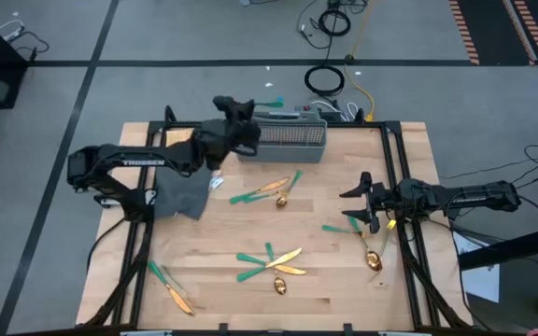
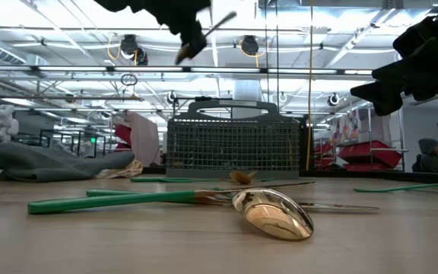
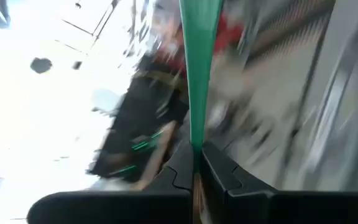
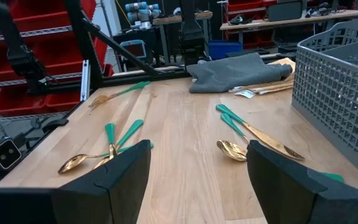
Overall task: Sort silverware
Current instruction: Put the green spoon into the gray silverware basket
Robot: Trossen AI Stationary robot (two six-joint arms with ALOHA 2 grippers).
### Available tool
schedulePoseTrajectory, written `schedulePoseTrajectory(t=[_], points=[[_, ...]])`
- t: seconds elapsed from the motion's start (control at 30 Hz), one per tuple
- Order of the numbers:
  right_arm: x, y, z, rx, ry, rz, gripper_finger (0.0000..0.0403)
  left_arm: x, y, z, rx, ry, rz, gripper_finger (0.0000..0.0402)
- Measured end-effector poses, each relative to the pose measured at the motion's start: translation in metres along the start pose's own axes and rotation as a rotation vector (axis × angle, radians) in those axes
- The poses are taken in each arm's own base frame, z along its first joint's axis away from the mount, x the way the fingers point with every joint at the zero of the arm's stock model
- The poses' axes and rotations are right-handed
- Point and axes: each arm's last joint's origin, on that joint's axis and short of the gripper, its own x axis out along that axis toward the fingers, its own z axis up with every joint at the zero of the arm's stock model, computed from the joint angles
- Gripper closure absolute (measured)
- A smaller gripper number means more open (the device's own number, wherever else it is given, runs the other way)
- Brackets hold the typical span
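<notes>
My left gripper [image 1: 241, 117] hangs over the left end of the grey mesh basket [image 1: 283, 138], shut on one piece of silverware whose green handle [image 1: 271, 103] juts out toward the table's far right. In the low view that gripper [image 2: 187, 34] is high above the basket [image 2: 234, 148]. Other gold-headed, green-handled silverware lies flat on the wood: three pieces [image 1: 269, 191] mid-table, a cluster [image 1: 269, 266] nearer the front, some [image 1: 171, 285] at the near left, more [image 1: 367, 245] by my right gripper [image 1: 362, 201]. That gripper stands open and holds nothing [image 4: 197, 180]. My left gripper pinches the utensil between its two fingers [image 3: 219, 171], at the lower end of the green handle [image 3: 197, 134]. The handle runs on past the fingertips, along the line of the fingers. The utensil is lifted clear, high over the basket; its head is hidden by the gripper.
A crumpled grey cloth [image 1: 180, 196] lies left of the basket, under my left arm, with a small white tag [image 1: 216, 184] beside it. Black frame rails [image 1: 395, 187] run along both table sides. Cables [image 1: 330, 79] lie on the floor beyond the far edge.
</notes>
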Motion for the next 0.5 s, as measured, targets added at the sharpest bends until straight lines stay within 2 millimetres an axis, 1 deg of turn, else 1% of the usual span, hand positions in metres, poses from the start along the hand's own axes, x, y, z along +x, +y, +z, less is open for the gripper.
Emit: schedulePoseTrajectory(t=[0.13, 0.23, 0.4, 0.5], points=[[0.000, 0.000, 0.000, 0.001, -0.001, 0.000, 0.0149, 0.013, -0.032, -0.004, 0.439, 0.229, -0.017, 0.0394], [0.000, 0.000, 0.000, 0.002, -0.001, 0.000, 0.0149, 0.023, -0.058, -0.008, 0.736, 0.338, -0.075, 0.0394], [0.000, 0.000, 0.000, 0.002, 0.000, -0.001, 0.0149, 0.029, -0.098, -0.009, 0.952, 0.310, -0.159, 0.0394], [0.000, 0.000, 0.000, 0.013, 0.000, -0.001, 0.0149, 0.028, -0.115, -0.007, 1.072, 0.269, -0.198, 0.0394]])
